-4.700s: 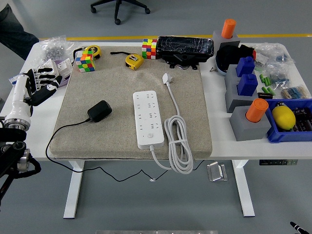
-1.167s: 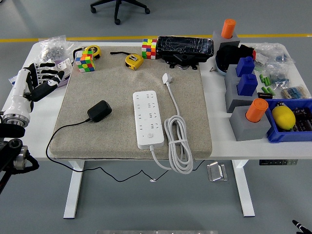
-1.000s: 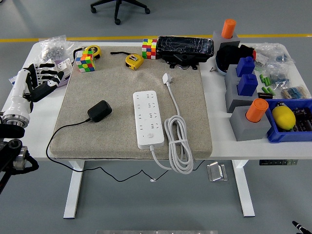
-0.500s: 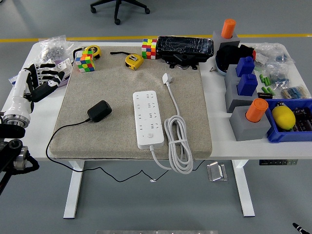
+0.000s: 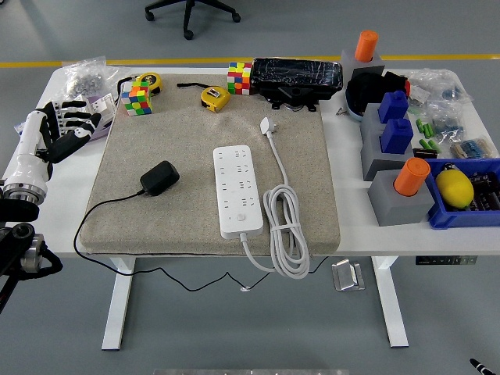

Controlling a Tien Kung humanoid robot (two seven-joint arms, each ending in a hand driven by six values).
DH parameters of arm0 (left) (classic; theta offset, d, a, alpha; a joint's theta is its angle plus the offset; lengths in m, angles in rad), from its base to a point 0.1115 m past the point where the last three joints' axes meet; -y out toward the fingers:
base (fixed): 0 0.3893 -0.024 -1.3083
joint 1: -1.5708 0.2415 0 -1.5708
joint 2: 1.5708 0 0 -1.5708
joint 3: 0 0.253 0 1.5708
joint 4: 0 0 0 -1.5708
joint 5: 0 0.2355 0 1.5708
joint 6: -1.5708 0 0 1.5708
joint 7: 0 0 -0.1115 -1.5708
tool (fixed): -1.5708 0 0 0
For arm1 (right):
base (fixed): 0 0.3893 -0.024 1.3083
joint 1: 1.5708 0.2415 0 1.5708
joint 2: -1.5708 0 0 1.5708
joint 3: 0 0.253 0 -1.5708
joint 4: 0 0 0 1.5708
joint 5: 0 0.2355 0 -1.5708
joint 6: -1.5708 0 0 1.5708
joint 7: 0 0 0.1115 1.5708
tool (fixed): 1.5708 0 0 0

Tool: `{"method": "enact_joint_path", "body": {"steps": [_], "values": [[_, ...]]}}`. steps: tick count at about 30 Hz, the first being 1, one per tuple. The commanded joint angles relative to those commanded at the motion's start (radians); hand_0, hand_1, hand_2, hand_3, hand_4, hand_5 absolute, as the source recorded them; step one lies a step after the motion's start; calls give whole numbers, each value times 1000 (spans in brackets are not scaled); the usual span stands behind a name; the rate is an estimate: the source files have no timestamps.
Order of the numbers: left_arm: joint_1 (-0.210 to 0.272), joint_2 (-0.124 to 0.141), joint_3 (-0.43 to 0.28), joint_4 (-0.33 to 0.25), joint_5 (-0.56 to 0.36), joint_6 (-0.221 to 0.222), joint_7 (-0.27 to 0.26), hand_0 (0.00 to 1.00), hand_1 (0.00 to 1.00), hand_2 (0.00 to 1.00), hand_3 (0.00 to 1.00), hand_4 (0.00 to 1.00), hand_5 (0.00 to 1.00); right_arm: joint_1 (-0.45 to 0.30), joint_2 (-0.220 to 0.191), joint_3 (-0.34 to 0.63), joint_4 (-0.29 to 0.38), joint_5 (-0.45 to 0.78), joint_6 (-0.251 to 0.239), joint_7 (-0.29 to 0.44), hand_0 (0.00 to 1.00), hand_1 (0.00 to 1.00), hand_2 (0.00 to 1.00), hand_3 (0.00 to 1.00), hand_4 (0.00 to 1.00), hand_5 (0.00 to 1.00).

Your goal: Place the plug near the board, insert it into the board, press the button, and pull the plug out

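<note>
Showing the left hand, fingers loosely spread, holding nothing, barely shifted since 0.5 s ago; right hand unseen; plug lies apart from board.

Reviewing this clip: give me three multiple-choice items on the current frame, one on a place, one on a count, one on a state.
1. Where does the black plug adapter lie?
A. left of the power strip on the mat
B. in the blue bin
C. on the floor

2. How many Rubik's cubes are on the table?
A. one
B. two
C. four

3. What is the left hand doing?
A. gripping the adapter
B. pressing the button
C. open, holding nothing

Answers: 1 A, it sits on the mat beside the strip. 2 B, two cubes near the far edge. 3 C, its fingers are spread at the table's left edge.
</note>
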Motion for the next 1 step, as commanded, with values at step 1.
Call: {"method": "enact_joint_path", "body": {"steps": [1], "values": [[0,0,-1,-1,1,0,0,469,534,562,603,798,290,0,0,0,0,0,0,0,620,667,638,571,973,591]]}}
